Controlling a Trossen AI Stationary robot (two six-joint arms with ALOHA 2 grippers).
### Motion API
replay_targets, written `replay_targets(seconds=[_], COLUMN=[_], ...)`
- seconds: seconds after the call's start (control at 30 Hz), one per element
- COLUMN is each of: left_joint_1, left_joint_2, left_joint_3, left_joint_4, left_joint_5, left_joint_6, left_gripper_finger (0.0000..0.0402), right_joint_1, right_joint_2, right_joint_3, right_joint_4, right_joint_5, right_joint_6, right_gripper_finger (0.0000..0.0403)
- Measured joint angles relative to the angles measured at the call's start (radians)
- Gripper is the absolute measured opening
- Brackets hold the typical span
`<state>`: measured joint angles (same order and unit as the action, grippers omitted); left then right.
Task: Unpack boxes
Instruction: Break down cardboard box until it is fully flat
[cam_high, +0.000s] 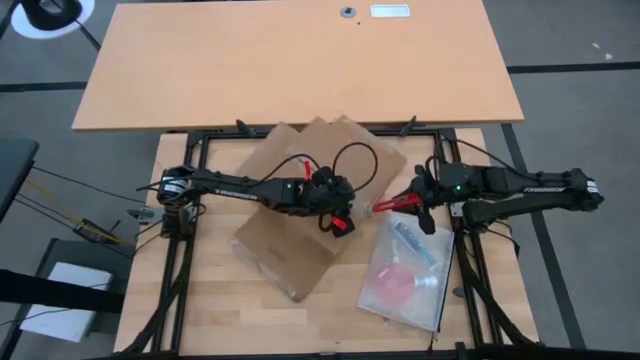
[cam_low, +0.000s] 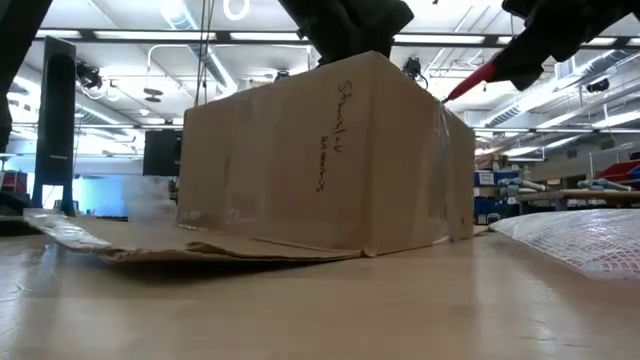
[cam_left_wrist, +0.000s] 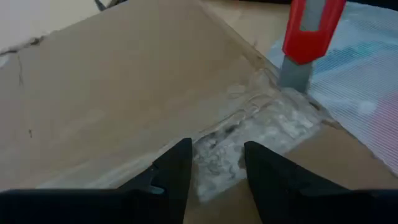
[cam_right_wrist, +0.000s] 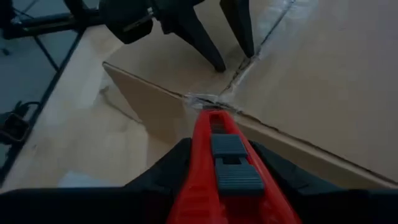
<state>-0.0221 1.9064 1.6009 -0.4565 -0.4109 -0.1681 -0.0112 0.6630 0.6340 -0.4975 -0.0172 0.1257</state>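
Observation:
The brown cardboard box (cam_high: 290, 250) stands askew at the table's middle, one flap (cam_low: 150, 240) lying flat on the table. A taped seam (cam_left_wrist: 249, 124) runs along its top. My left gripper (cam_left_wrist: 217, 152) is open above the box's top (cam_right_wrist: 311, 74), both fingers on the same side of the seam. My right gripper (cam_high: 420, 195) comes from the table's right, shut on a red utility knife (cam_right_wrist: 217, 143). The knife's grey front end (cam_left_wrist: 293, 73) is at the box's right top edge. My left gripper's fingertips (cam_right_wrist: 219, 65) point down at the box's top beside the taped seam; whether they touch it I cannot tell. My right gripper pinches the knife's red handle (cam_right_wrist: 202, 168) between its two fingers. The knife lies along the fingers and slants down toward the table's left. Its grey front end meets the tape at the box's top edge (cam_left_wrist: 280, 99).
A clear plastic bag (cam_high: 405, 270) with pink and white contents lies on the table right of the box, under the right arm. A larger bare tabletop (cam_high: 300, 60) adjoins the far side. Black frame rails (cam_high: 180, 270) run along both table sides.

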Motion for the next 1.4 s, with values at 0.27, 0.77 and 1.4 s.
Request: replay_targets(seconds=[0.27, 0.77, 1.4], left_joint_1=[0.004, -0.149, -0.188], left_joint_2=[-0.015, -0.055, -0.053], left_joint_3=[0.070, 0.238, 0.021], left_joint_4=[-0.098, -0.569, -0.215], left_joint_5=[0.046, 0.148, 0.005], left_joint_6=[0.040, 0.029, 0.404], left_gripper_finger=[0.0156, 0.0156, 0.0156], right_joint_1=[0.002, -0.006, -0.009], right_joint_2=[-0.004, 0.020, 0.050], right_joint_3=[0.001, 0.001, 0.003], right_joint_4=[-0.007, 0.030, 0.056], right_joint_5=[0.068, 0.356, 0.343], right_joint_6=[-0.003, -0.017, -0.024], right_gripper_finger=[0.0133, 0.0133, 0.0133])
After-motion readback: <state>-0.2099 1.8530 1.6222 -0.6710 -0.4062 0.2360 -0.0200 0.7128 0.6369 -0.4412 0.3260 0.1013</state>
